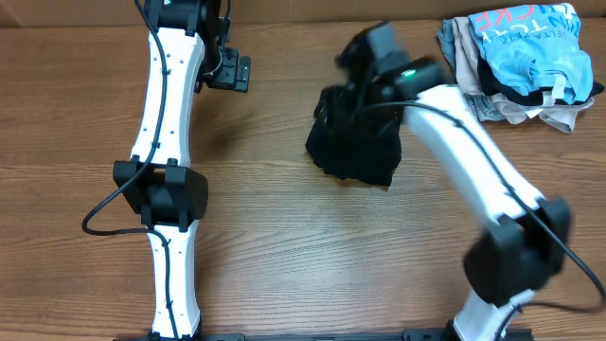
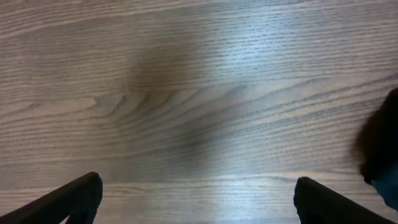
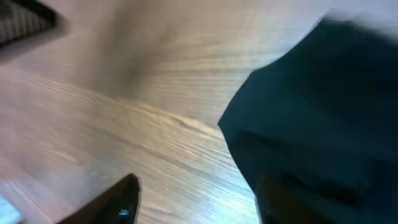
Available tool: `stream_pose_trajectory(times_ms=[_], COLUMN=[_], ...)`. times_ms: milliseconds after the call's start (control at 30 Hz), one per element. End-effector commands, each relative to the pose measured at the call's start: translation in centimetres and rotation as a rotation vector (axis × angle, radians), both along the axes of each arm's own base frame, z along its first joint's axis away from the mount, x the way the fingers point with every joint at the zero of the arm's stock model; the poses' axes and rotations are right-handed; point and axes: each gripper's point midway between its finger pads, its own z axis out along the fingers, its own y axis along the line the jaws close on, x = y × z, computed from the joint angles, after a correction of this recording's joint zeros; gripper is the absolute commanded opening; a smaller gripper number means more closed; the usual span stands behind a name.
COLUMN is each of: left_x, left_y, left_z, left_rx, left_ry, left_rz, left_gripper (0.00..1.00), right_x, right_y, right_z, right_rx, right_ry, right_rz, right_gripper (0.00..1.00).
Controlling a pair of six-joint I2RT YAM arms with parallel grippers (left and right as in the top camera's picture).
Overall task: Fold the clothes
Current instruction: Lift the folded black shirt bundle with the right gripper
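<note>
Wooden table (image 1: 284, 246) bears bunched black T-shirt (image 1: 355, 142); left hand (image 2: 199, 196) and right hand (image 3: 196, 199) released.

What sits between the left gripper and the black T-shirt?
Nothing: only bare wooden table separates the left gripper from the black T-shirt, clearest in the overhead view. The left wrist view also shows plain wood ahead of its fingers.

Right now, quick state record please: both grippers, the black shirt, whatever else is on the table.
left gripper: open, above bare wood, holding nothing
right gripper: jaws apart at the shirt's edge; view blurred, contact unclear
black T-shirt: bunched in a heap mid-table, not laid flat
clothes pile: light blue printed shirt on top, top right in the overhead view, apart from the black shirt
table: wood grain
</note>
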Motion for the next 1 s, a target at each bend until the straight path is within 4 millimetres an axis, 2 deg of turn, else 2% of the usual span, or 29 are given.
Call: stream_pose_trajectory(times_ms=[0, 133, 200, 333, 467, 533, 633, 733, 867, 933, 967], left_x=[0.1, 0.2, 0.2, 0.3, 0.3, 0.3, 0.3, 0.2, 0.2, 0.2, 0.2], left_y=[-0.1, -0.1, -0.1, -0.1, -0.1, -0.1, -0.1, -0.1, -0.1, -0.1, -0.1], left_z=[0.0, -0.3, -0.3, -0.3, -0.3, -0.3, -0.3, -0.4, -0.4, -0.4, -0.4], left_rx=[0.009, 0.009, 0.01, 0.009, 0.009, 0.009, 0.009, 0.01, 0.01, 0.009, 0.01], left_ry=[-0.009, -0.007, -0.006, -0.01, -0.009, -0.009, -0.008, -0.005, -0.006, -0.005, -0.004], left_rz=[-0.009, -0.009, -0.01, -0.009, -0.01, -0.01, -0.01, -0.01, -0.009, -0.01, -0.01], left_gripper=[1.0, 1.0, 1.0, 1.0, 1.0, 1.0, 1.0, 1.0, 1.0, 1.0, 1.0], right_x=[0.2, -0.2, -0.2, 0.3, 0.5, 0.9, 1.3, 1.4, 2.2, 3.1, 3.6], right_y=[-4.2, -8.5, -9.9, -12.1, -12.4, -11.8, -10.9, -10.4, -9.5, -8.0, -7.4], right_z=[5.7, 2.9, 1.4, -1.4, -4.0, -5.4, -7.1, -8.0, -7.5, -6.0, -5.2], right_rx=[-0.079, -0.171, -0.182, -0.188, -0.17, -0.154, -0.1, -0.071, -0.023, 0.073, 0.113], right_ry=[-0.124, -0.016, 0.018, 0.046, 0.03, -0.005, -0.036, -0.051, -0.094, -0.14, -0.154], right_rz=[-0.117, -0.238, -0.265, -0.298, -0.221, -0.17, -0.146, -0.135, -0.117, -0.093, -0.095], right_gripper=[0.73, 0.76, 0.77, 0.84, 0.88, 0.95, 0.93, 0.77, 0.37, 0.11, 0.05])
